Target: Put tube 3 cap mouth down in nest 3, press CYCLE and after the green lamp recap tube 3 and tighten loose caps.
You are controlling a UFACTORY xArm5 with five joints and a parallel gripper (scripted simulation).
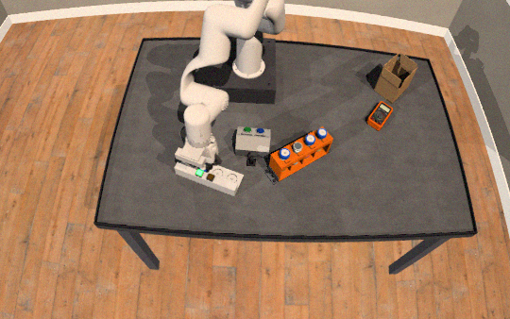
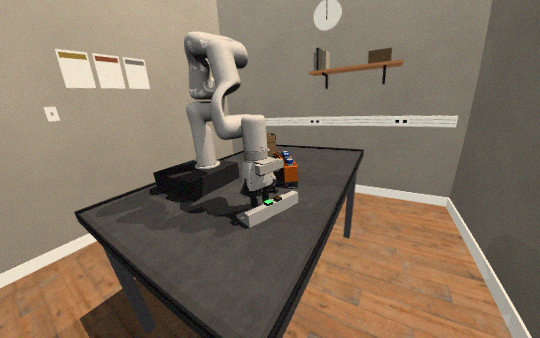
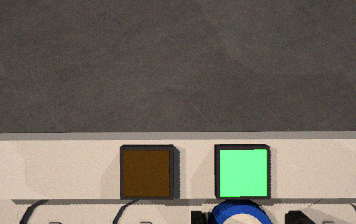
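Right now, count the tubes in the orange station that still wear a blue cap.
3. In the orange station: one capped tube at the near-left end, two at the far-right end. The second tube is uncapped.
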